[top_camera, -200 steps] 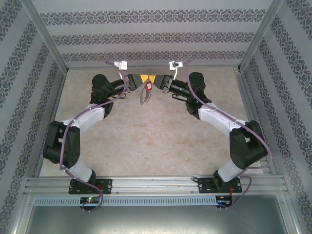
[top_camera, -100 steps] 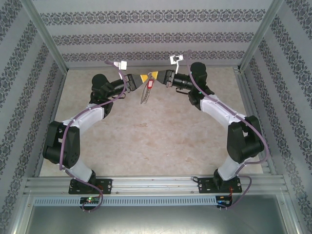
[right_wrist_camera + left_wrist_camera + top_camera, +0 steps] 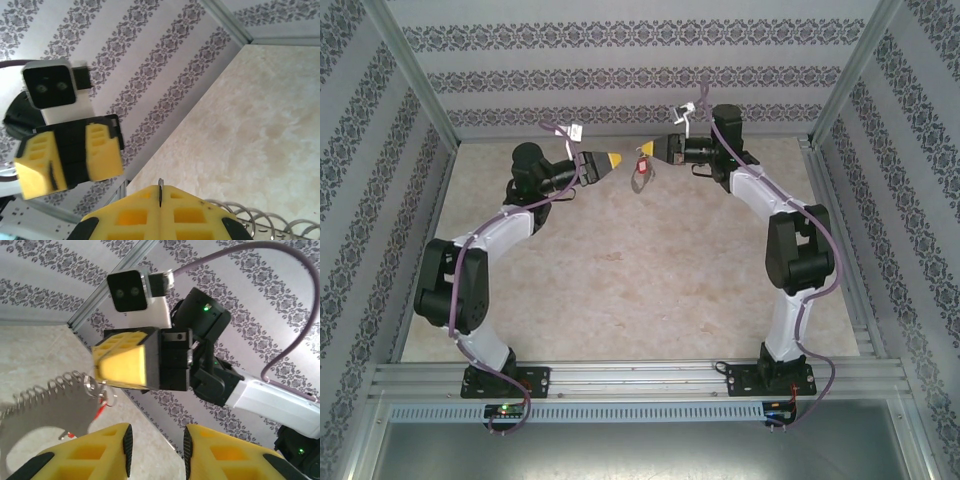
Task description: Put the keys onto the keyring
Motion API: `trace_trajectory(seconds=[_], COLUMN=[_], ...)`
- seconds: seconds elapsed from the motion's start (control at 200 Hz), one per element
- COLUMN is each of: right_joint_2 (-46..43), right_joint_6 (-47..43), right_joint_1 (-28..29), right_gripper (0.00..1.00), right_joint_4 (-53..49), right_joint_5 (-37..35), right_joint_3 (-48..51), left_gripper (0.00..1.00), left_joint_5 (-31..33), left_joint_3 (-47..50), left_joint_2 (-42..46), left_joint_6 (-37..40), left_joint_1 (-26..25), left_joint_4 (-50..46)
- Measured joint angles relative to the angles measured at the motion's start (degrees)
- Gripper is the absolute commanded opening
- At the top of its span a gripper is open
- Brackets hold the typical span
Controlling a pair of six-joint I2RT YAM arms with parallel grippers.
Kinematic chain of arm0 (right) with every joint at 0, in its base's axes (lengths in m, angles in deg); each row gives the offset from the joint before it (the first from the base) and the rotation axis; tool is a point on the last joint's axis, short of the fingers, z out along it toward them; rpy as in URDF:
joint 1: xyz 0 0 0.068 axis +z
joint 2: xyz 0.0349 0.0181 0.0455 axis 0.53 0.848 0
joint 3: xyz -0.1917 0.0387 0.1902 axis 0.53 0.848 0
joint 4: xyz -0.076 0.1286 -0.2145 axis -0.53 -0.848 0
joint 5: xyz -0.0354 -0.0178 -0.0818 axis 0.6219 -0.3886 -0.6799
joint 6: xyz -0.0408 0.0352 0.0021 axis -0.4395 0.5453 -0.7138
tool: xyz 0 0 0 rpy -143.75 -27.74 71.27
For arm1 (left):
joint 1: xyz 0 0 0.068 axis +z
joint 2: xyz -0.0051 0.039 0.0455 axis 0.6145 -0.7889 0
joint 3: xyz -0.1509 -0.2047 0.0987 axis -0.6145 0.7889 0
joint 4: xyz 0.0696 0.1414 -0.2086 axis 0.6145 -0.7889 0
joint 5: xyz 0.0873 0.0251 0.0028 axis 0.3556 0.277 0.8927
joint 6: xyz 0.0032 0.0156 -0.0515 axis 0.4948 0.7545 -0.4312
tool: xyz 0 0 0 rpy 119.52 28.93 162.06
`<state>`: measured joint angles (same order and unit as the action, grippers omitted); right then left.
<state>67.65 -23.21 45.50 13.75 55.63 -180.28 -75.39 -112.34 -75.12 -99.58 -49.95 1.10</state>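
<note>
Right gripper (image 3: 100, 367): pads pressed together on the edge of the keyring (image 3: 42, 410). In its own wrist view I see a thin metal edge caught in the seam between the two pads. The grip is at one end, so the loop hangs free off the fingertips, above the table (image 3: 620, 260).

Left gripper (image 3: 157, 445): fingers spread, nothing between them. It faces the right gripper tip to tip, just short of the keyring and not touching it. I judge the right arm is carrying the piece alone, with the left standing by as the free hand.

The keys (image 3: 102, 409): the red tag dangles close under the right gripper's fingertips, against the keyring, by a small ring at the pinch. I cannot make out the silver key itself, nor tell for certain whether it is threaded on.

Orientation, from the left wrist view: the keyring's long axis runs straight away from the right gripper's tips, sloping a little downward. The row of small rings sits along its upper edge. The flat face is turned toward the left gripper. From the top camera it reads as hanging down below the pinch.
</note>
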Motion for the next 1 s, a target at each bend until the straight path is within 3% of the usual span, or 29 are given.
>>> trace_trajectory(seconds=[0.285, 0.999], right_joint_2=[0.35, 0.35], right_joint_6=[-0.31, -2.27], right_joint_1=[0.66, 3.28], right_gripper=[0.0, 0.0], right_joint_4=[-1.29, -2.97], right_joint_5=[3.5, 3.63], right_joint_3=[-1.66, -1.66], left_gripper=[0.32, 0.31], left_joint_5=[-1.42, -2.82], left_joint_3=[-3.37, -3.91], left_joint_2=[-4.11, -5.44], left_joint_6=[2.43, -0.33], left_joint_1=[0.15, 0.04], left_joint_4=[-4.87, -3.06])
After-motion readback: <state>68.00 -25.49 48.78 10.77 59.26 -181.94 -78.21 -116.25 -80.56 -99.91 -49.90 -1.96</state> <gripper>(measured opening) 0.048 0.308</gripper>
